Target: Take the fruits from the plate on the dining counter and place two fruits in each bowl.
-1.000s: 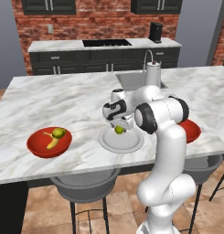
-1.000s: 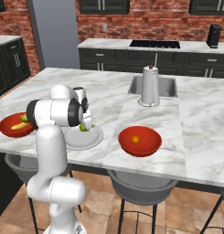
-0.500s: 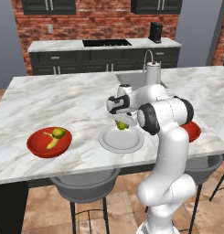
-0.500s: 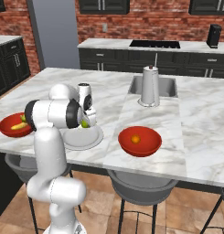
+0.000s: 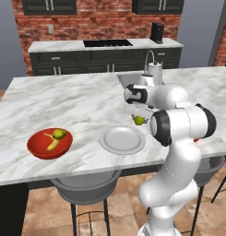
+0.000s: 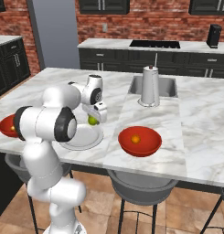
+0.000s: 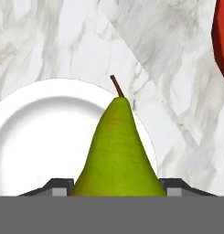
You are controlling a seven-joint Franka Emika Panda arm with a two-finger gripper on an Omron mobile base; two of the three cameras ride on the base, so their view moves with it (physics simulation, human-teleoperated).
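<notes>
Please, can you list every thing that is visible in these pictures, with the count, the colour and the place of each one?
Pear: 1, green, held in the claw above the plate's edge.
Plate: 1, pale grey, near the front edge of the marble counter, nothing on it.
Bowls: 2, red; left bowl holds a banana and a green fruit; right bowl holds a small orange-yellow fruit.
Marble counter: 1, white with grey veins, centre of the room.
Sink with tap: 1, grey, set in the marble counter.
Stools: 2 grey ones clearly seen, under the counter's front edge.
Back counter: 1, dark cabinets, along the brick wall.
Claw: 1, shut on the pear.
</notes>
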